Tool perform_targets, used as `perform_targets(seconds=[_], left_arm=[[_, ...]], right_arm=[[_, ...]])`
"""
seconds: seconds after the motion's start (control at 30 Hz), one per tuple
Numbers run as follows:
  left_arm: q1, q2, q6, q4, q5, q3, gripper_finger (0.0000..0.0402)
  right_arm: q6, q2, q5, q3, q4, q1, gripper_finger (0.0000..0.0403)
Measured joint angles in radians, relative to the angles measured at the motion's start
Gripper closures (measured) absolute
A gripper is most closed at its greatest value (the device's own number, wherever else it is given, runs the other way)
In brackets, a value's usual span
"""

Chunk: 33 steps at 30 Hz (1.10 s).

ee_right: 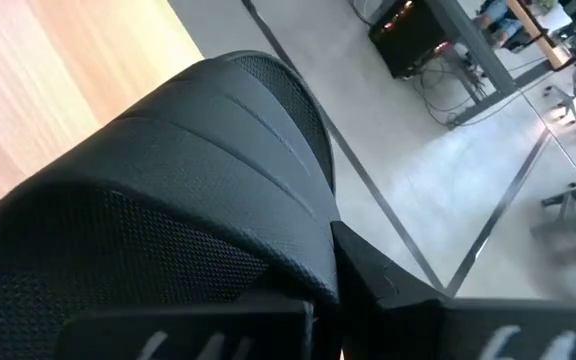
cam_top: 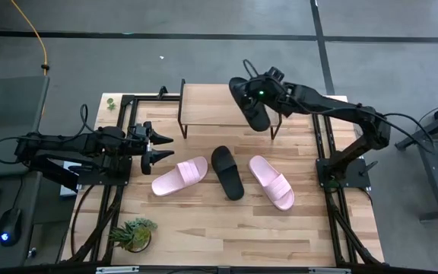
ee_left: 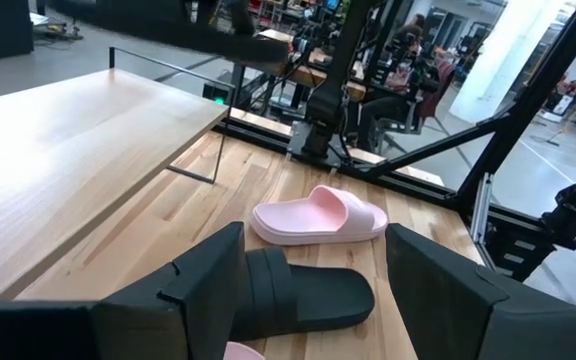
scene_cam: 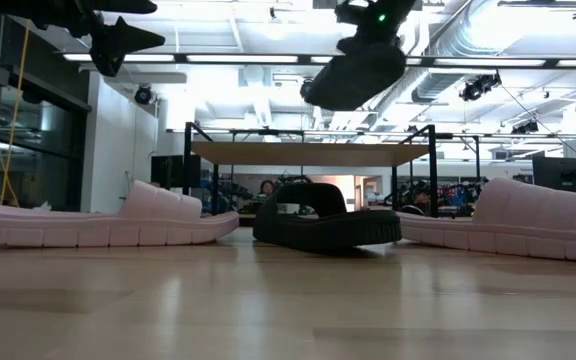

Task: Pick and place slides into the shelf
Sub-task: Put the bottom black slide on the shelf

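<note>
A black slide (cam_top: 252,108) hangs over the right end of the shelf (cam_top: 211,103), with my right gripper (cam_top: 262,93) shut on it. In the low view this slide (scene_cam: 358,75) is well above the shelf's wood top (scene_cam: 308,153). On the table lie a pink slide (cam_top: 179,176), a second black slide (cam_top: 227,172) and another pink slide (cam_top: 271,181), all soles down. My left gripper (cam_top: 162,148) is open at the table's left, above the board, pointing toward these slides and touching nothing. My right gripper holds the black slide at its wide strap (ee_right: 198,170), coming at it slanting down from the table's right side. One finger (ee_right: 368,275) shows beside the strap's edge; the strap hides the rest of the hold. The slide is lifted clear and tilted below the gripper.
A small potted plant (cam_top: 133,232) stands at the table's near left corner. Black frame rails (cam_top: 325,152) run along both sides of the table. Bare wood lies near the front edge, and the shelf's top is bare on its left part.
</note>
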Motion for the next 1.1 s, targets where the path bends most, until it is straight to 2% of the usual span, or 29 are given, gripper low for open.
perform_targets(seconds=[0.2,0.27,0.47,0.6,0.7,0.87,1.1], left_arm=[[0.0,0.0,0.0,-0.001,-0.003,0.0,0.0176],[0.0,0.0,0.0,-0.001,-0.003,0.0,0.0176],[0.0,0.0,0.0,0.0,-0.003,0.0,0.0176],[0.0,0.0,0.001,0.011,-0.037,0.0,0.0176],[0.0,0.0,0.002,0.023,-0.068,0.0,0.0176],[0.0,0.0,0.003,0.024,-0.08,0.0,0.0177],[0.0,0.0,0.003,0.025,-0.08,0.0,0.0177]], right_arm=[[0.055,-0.123,-0.024,-0.001,-0.093,0.003,0.0403],[0.055,-0.17,-0.03,-0.04,-0.065,0.009,0.0403],[0.044,-0.379,-0.059,-0.348,0.216,0.014,0.0403],[0.052,-0.476,0.053,-0.487,0.343,0.014,0.0403],[0.045,-0.482,0.11,-0.525,0.364,0.01,0.0403],[0.045,-0.411,0.226,-0.523,0.388,0.0,0.0403],[0.044,-0.288,0.248,-0.523,0.455,-0.044,0.0403]])
